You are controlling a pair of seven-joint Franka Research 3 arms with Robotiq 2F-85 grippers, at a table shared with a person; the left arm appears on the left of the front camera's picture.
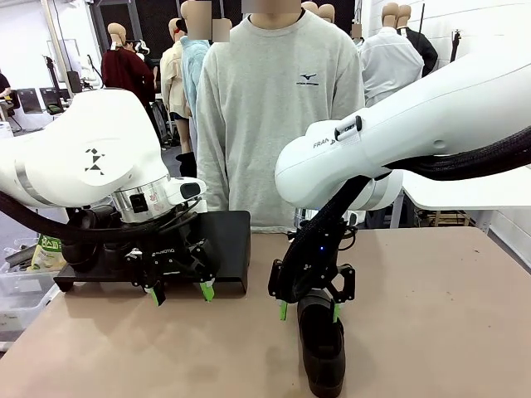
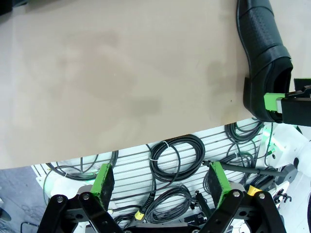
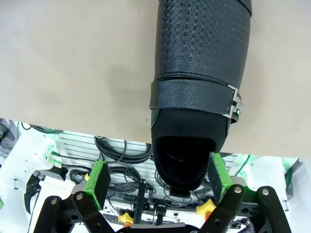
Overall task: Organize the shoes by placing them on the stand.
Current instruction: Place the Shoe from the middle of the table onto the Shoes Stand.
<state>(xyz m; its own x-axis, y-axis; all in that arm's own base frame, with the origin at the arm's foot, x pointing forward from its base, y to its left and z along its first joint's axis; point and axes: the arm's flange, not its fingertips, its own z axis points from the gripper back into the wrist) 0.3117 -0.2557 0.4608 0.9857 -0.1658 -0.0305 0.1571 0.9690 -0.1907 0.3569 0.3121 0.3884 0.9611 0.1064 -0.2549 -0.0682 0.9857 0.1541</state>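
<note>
Shoe [image 3: 194, 87] heel between right gripper [image 3: 158, 180] fingers (spread).

Bright, even indoor light; sharp frames, wide-angle wrist distortion.

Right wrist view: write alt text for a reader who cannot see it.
A black textured shoe with a strap and metal buckle lies on the tan table, its heel opening hanging over the near edge between the green pads of the open right gripper. The pads flank the heel; contact is unclear. Below the edge are coiled black cables.
</note>
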